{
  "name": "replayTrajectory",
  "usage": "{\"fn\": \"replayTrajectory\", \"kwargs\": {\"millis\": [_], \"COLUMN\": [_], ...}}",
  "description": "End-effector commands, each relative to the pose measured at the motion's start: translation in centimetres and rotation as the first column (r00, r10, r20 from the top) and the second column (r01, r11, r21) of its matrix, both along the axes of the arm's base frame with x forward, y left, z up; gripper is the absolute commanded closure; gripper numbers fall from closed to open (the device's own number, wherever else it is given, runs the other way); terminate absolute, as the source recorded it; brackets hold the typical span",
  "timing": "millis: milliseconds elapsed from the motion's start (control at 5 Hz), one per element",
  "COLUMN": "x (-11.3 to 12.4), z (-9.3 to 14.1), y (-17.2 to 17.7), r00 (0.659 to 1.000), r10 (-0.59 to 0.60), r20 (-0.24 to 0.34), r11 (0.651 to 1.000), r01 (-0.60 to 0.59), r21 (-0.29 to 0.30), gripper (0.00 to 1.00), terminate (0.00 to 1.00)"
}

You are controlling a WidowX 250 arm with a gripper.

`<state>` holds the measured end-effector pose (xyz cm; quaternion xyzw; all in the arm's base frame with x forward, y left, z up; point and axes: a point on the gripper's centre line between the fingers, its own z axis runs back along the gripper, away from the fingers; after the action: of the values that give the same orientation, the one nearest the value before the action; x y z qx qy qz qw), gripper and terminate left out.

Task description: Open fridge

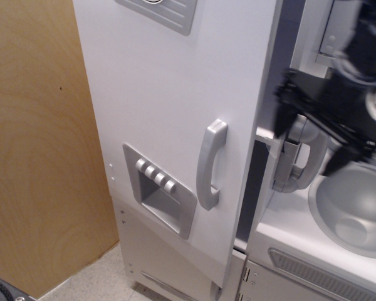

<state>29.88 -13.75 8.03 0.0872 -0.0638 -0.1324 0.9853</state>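
The fridge [169, 94] is the tall white cabinet filling the middle of the view. Its large door carries a curved silver handle [211, 164] and a silver four-button dispenser recess [160, 188]. The door stands slightly ajar; a dark gap runs down its right edge and a white shelf edge [266, 137] shows inside. My black gripper [323, 119] is blurred at the right, to the right of the door's edge and apart from the handle. It hangs in front of the grey handset [299, 164]. The blur hides how its jaws stand.
A grey round sink basin [354, 213] sits in the white counter at the lower right. A silver vented panel [313, 269] lies below the counter. A wooden panel [37, 157] fills the left side. Speckled floor [94, 282] shows at the bottom.
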Motion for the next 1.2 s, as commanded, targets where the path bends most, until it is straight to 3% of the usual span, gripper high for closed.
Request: {"fn": "replayTrajectory", "kwargs": {"millis": [0,200,600,1000], "x": [-2.0,-2.8,-5.1,-5.9], "z": [2.1,2.4,3.6,3.4], "y": [5.0,7.4,14.0,19.0], "r00": [1.0,0.997,0.999,0.998], "r10": [0.024,0.05,0.035,0.062], "r20": [-0.006,-0.053,-0.007,0.014], "r11": [1.0,0.999,0.999,0.997], "r01": [-0.024,-0.05,-0.035,-0.062], "r21": [0.001,0.005,0.01,0.035], "gripper": [0.0,0.0,0.0,0.0], "terminate": [0.0,0.0,0.0,0.0]}}
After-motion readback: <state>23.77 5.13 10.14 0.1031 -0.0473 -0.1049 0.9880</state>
